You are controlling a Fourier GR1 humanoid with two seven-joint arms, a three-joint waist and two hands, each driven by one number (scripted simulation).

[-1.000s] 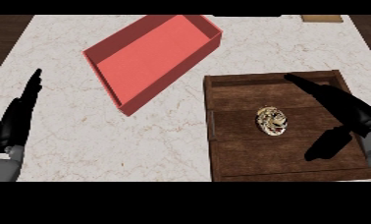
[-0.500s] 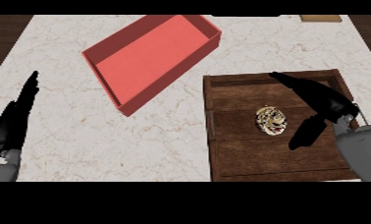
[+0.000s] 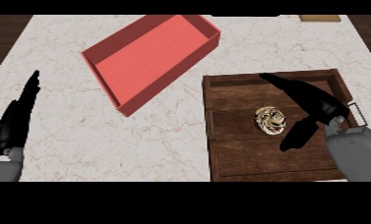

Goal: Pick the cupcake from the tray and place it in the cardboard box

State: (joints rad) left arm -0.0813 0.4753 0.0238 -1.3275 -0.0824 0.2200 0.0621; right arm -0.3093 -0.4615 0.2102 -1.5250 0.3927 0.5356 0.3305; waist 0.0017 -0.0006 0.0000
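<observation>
Right hand [image 3: 322, 105]: black, matte, fingers straight and spread, grasping nothing, above tray.
Left hand [image 3: 18, 115]: released, fingers straight, resting at left edge.
Tray [image 3: 246, 155]: dark plank wood, rectangular, raised rim.
Cupcake [image 3: 270, 120]: small, round, pale swirled top; on tray, between right thumb and fingers.
Cardboard box [image 3: 152, 56]: red, shallow, rectangular, angled.
Counter [image 3: 87, 139]: pale veined marble.

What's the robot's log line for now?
cupcake: on wooden tray, ungrasped | right hand: open, beside cupcake | left hand: open, resting, left edge | red box: no cupcake
</observation>
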